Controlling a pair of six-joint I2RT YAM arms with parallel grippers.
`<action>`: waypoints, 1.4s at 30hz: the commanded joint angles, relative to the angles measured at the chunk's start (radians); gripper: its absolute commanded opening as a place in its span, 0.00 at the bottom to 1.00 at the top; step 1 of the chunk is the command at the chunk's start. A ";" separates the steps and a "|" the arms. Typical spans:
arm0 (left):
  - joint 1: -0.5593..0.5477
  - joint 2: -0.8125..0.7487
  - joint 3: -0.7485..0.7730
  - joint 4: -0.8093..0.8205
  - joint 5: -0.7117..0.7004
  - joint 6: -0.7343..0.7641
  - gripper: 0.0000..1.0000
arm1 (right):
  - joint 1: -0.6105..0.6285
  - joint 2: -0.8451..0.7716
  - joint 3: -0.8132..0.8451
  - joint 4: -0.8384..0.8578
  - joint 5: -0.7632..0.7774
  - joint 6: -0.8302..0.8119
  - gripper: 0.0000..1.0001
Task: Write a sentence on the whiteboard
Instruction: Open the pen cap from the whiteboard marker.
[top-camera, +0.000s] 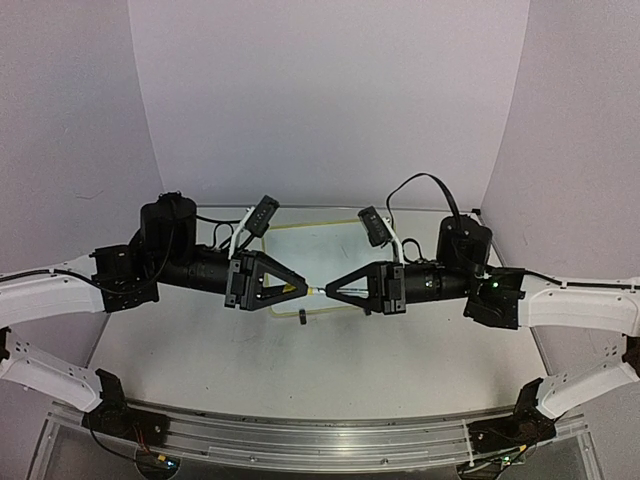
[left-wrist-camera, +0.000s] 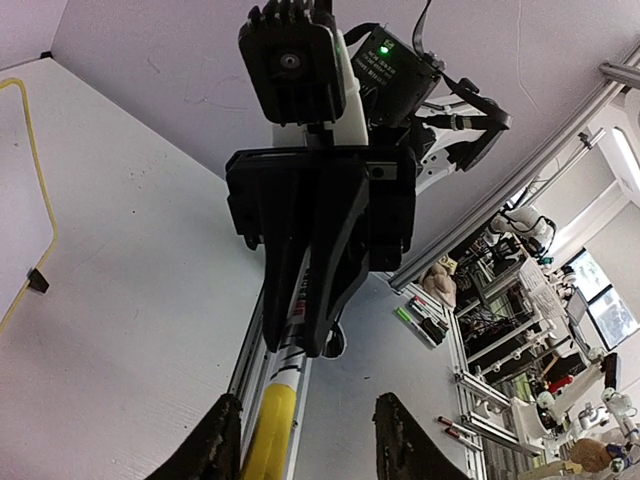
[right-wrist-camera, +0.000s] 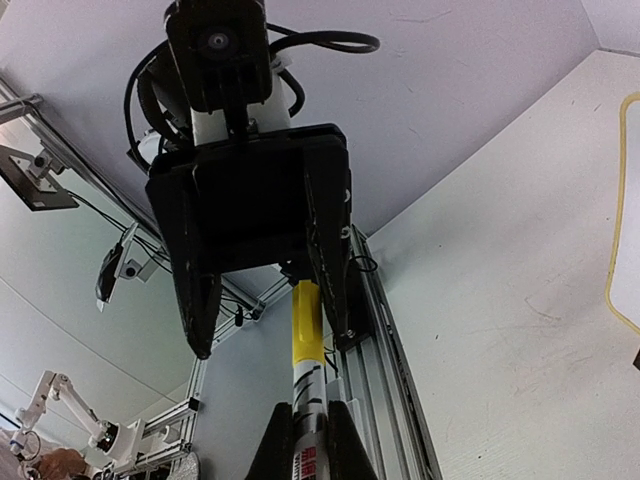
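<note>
No legible text in any view. The marker (right-wrist-camera: 309, 455) carries red and black print on its barrel, too blurred to read (same from the left wrist). The white label (left-wrist-camera: 377, 64) beside the green LED (left-wrist-camera: 383, 45) is too small to read.

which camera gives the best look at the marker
Right wrist: the marker runs up mid-frame, yellow end and printed barrel sharp, pinched in the right gripper. Left wrist shows the yellow end between the fingers of the left gripper, the barrel mostly hidden. Top external shows only a sliver between the gripper tips.
</note>
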 joint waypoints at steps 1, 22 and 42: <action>0.003 -0.031 0.025 -0.039 -0.015 0.029 0.38 | 0.005 -0.026 0.009 0.025 0.008 0.008 0.00; 0.003 -0.001 0.031 -0.091 0.034 0.041 0.01 | 0.006 -0.031 0.007 0.021 0.017 0.018 0.00; 0.195 -0.217 -0.080 -0.250 -0.068 0.033 0.00 | -0.177 -0.265 -0.107 -0.116 -0.053 0.008 0.00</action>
